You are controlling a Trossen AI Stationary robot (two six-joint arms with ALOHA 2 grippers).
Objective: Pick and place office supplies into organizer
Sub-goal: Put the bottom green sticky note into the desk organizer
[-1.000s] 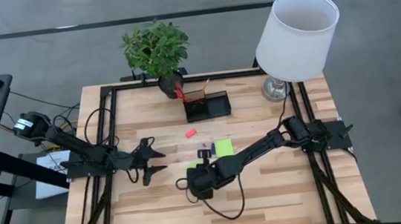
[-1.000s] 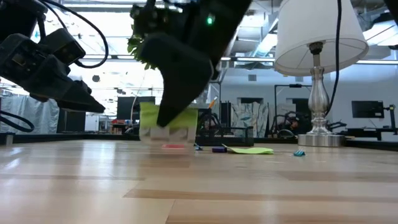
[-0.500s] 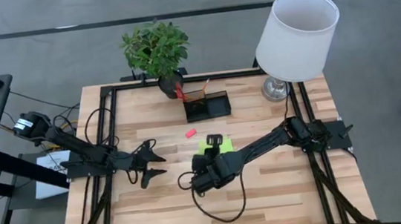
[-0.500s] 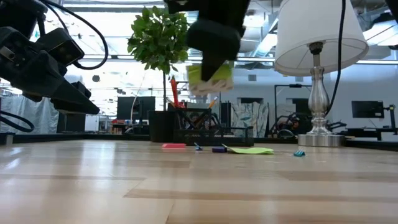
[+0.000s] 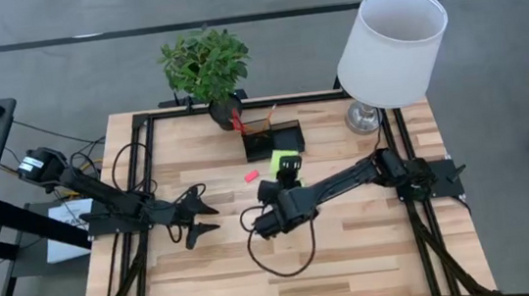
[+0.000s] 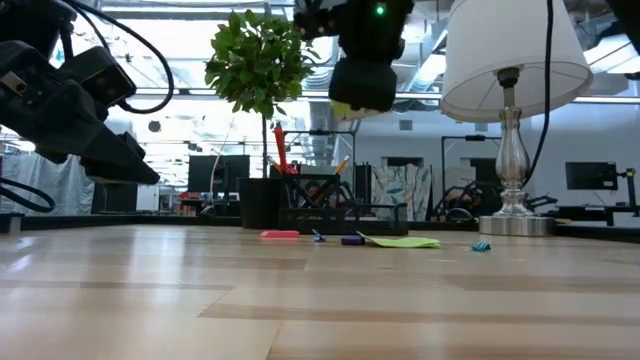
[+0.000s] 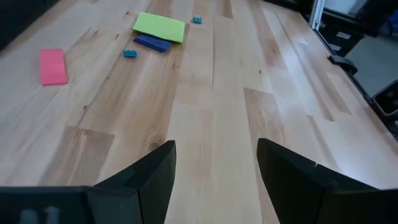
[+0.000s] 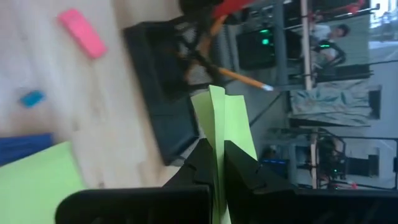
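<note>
Nearest of all, the left gripper waits with its fingers spread wide and empty over bare wood at the left side of the table, well apart from the work. Beyond it, toward the middle, the right gripper is clamped tight on a lime-green sticky-note pad, which it holds on edge, raised clear of the table and just short of the organizer. The step in hand looks like the carry to the drop: it would go best if the pad were brought squarely over an open compartment, kept on edge so that it slides in between the walls, and lowered inside before the fingers part, since a release from this height could let it catch the rim and fall outside. On the wood below lie a second green pad, a dark blue piece just beside it, two tiny blue bits, and a pink piece farther toward the left. Farther back, the organizer already holds red-handled scissors and an orange pencil standing in its taller section; the low tray part looks empty, though its floor is hard to read. Behind stand a potted plant and a lamp.
</note>
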